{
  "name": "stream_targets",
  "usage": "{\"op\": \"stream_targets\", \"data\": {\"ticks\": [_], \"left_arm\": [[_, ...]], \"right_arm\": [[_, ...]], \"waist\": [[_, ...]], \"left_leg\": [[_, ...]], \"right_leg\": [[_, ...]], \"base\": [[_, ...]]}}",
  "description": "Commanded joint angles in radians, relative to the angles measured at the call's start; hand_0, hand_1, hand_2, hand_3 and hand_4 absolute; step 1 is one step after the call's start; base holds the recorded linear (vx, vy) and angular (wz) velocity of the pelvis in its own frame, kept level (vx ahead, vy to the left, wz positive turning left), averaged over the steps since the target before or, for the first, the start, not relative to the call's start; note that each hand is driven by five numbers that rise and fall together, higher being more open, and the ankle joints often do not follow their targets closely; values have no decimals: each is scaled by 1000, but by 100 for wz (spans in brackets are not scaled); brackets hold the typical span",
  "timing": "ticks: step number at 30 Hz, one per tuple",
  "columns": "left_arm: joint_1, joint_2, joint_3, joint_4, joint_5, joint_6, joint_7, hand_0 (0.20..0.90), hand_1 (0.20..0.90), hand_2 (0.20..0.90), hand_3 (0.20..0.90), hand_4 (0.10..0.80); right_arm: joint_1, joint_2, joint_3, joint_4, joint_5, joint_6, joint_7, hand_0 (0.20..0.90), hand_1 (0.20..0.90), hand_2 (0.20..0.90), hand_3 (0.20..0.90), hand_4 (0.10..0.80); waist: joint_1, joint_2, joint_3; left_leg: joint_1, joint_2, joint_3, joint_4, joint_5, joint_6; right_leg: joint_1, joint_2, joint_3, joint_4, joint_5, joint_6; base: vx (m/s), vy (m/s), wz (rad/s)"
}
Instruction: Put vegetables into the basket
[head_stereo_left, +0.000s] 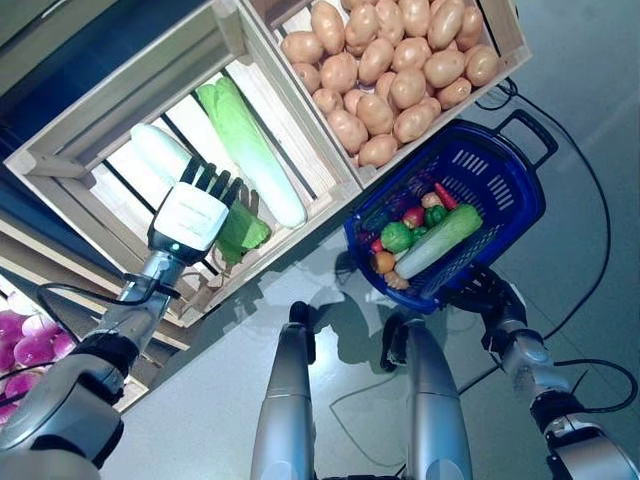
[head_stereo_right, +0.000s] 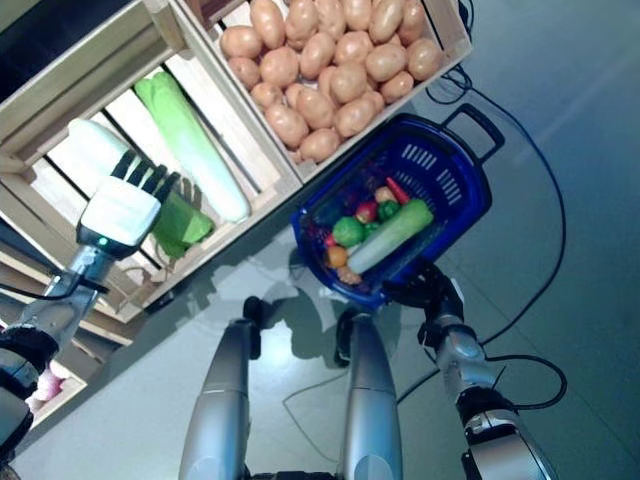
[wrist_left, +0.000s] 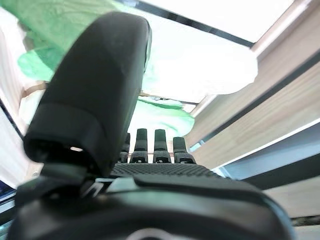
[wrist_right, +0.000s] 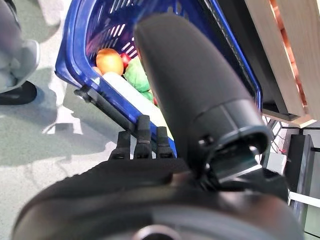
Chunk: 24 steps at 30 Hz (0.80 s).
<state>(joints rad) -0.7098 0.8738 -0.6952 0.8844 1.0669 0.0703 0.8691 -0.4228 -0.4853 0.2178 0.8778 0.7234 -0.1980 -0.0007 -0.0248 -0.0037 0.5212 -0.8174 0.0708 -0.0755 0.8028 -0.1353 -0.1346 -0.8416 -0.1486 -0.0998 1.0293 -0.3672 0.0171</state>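
Cabbage (head_stereo_left: 243, 228) under left robot hand (head_stereo_left: 190, 215)

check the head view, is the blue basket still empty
No, the blue basket already holds a long cabbage plus smaller vegetables, while the right hand is open beside its rim.

A smooth grey-green floor (head_stereo_left: 590, 150) is seen at right; pale slatted wooden display crates (head_stereo_left: 120, 110) are stacked at upper left.
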Motion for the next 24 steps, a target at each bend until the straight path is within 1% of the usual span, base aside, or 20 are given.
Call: {"op": "stream_targets", "data": {"ticks": [1,5,7,11,14,20,24], "left_arm": [[-85,16,52,7,-11,34,70,900,900,900,900,800],[-114,-3,35,52,-30,38,70,900,900,900,900,800],[-130,-10,25,69,-34,30,51,900,900,900,900,800],[-148,-15,12,94,-83,43,18,900,900,900,900,800],[-147,-22,10,117,-106,51,0,900,900,900,900,800],[-158,-35,-7,150,-122,33,-41,900,900,900,900,800],[-148,-37,-12,156,-143,22,-75,900,900,900,900,800]], "right_arm": [[-25,-70,4,-34,47,-63,-11,900,900,900,900,800],[-43,-76,11,-28,59,-68,-12,900,900,900,900,800],[-47,-76,11,-23,62,-74,-15,900,900,900,900,800],[-60,-77,8,-9,62,-82,-15,900,900,900,900,800],[-70,-82,13,-6,74,-88,-14,900,900,900,900,800],[-89,-85,15,-5,81,-92,-22,900,900,900,900,800],[-91,-85,9,-4,74,-98,-19,900,900,900,900,800]], "waist": [[-14,3,-1],[-18,0,-1],[-19,-2,-1],[-19,-4,-1],[-19,-7,-1],[-16,-14,-1],[-13,-17,-1]], "left_leg": [[37,-27,95,30,-81,79],[18,-26,97,41,-85,80],[13,-27,97,44,-87,80],[1,-26,99,50,-89,82],[-3,-26,99,47,-89,82],[-7,-23,100,43,-88,85],[-7,-24,97,33,-83,81]], "right_leg": [[58,13,40,-94,102,24],[38,17,40,-87,101,23],[35,18,40,-88,101,24],[22,22,41,-87,104,27],[20,26,41,-92,105,27],[16,26,36,-97,107,27],[17,27,30,-104,111,29]], "base": [[-31,14,-5],[-18,14,-5],[0,0,0],[0,0,0],[-1,2,-1],[0,0,0],[0,0,0]]}}
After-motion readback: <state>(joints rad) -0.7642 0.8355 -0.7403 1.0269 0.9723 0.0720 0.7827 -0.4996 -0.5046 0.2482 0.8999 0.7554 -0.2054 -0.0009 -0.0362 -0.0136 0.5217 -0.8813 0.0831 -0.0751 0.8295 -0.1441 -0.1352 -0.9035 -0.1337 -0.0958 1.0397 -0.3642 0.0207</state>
